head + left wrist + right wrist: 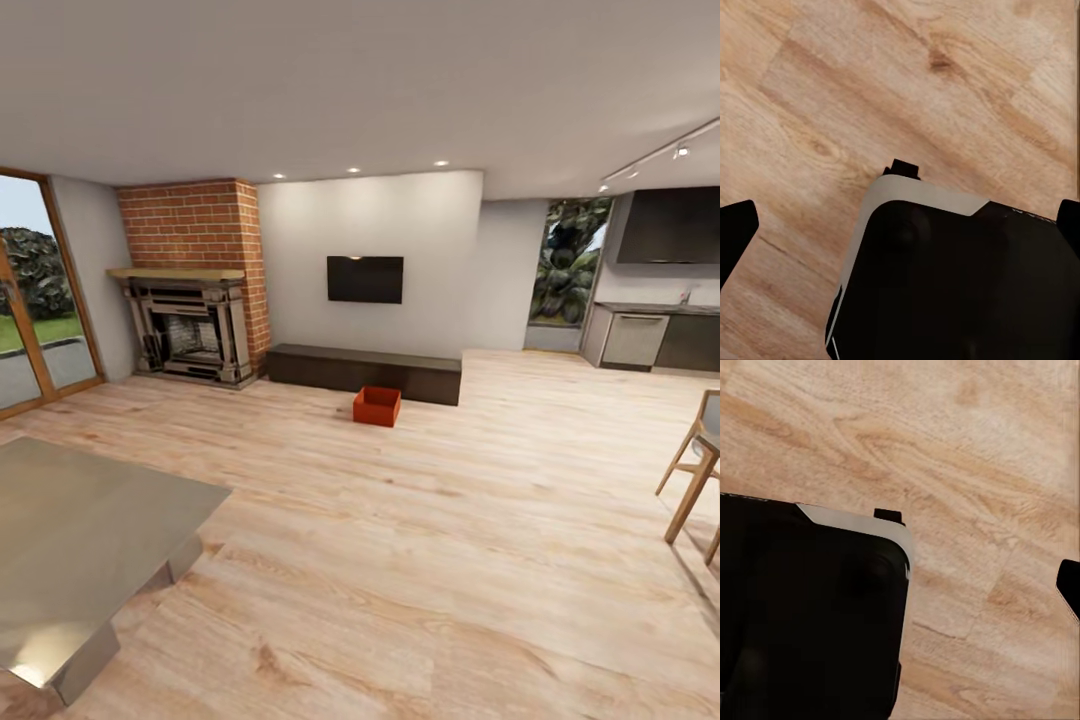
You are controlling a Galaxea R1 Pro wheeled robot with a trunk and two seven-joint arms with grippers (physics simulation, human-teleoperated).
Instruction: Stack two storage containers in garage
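One orange-red storage container (377, 406) sits on the light wood planks of the living room, just in front of the long low dark bench (362, 372), far ahead of me. In the left wrist view, my left gripper (901, 229) is open, with its black fingertips (735, 234) spread to the picture's edges over my dark base and bare planks. The right gripper (900, 592) also hangs over planks, open and holding nothing. One of its fingertips (1069, 589) shows at the edge, and the other is lost against my black base.
A red-brick fireplace (190, 300) stands left of the bench and a black TV (365, 278) hangs above it. A low metal table (70, 540) is near my front left. A wooden chair (695, 470) is at the right, with kitchen cabinets (650, 338) beyond.
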